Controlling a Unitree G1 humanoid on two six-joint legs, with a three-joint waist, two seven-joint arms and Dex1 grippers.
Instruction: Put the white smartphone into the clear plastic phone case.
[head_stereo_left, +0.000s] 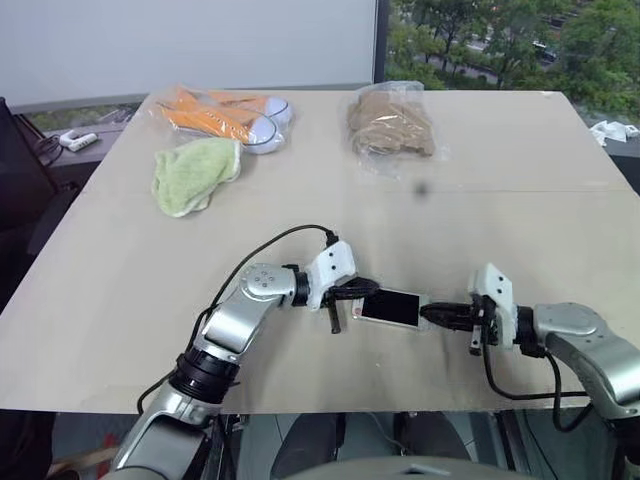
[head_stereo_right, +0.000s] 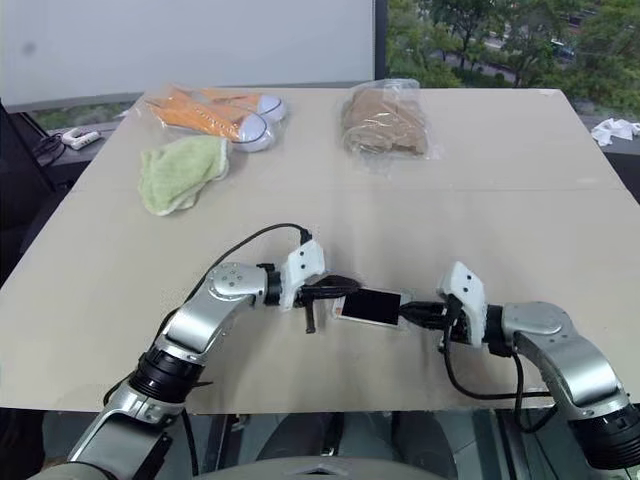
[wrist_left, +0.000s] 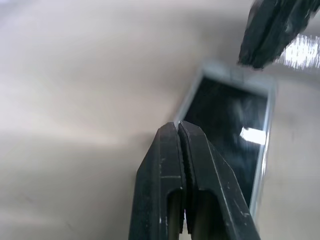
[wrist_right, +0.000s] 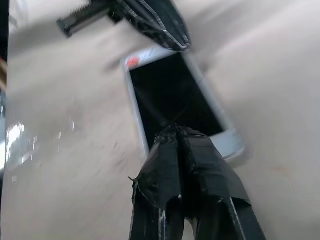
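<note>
The white smartphone (head_stereo_left: 390, 308) lies screen up near the table's front edge, between my two grippers. My left gripper (head_stereo_left: 368, 289) is shut, its joined tips at the phone's left end (wrist_left: 230, 130). From the other side, my right gripper (head_stereo_left: 430, 312) reaches the phone's right end; in the right wrist view its fingers (wrist_right: 175, 150) meet over the screen (wrist_right: 170, 100) with nothing seen between them. I cannot make out the clear plastic phone case as a separate thing. A faint glossy rim (wrist_left: 197, 87) runs along the phone's edge.
At the back of the table (head_stereo_left: 520, 230) lie a green cloth (head_stereo_left: 195, 172), orange and white shoes in a clear bag (head_stereo_left: 225, 115) and a tan bundle in a clear bag (head_stereo_left: 390, 125). The table's front edge (head_stereo_left: 330, 410) is just below the phone.
</note>
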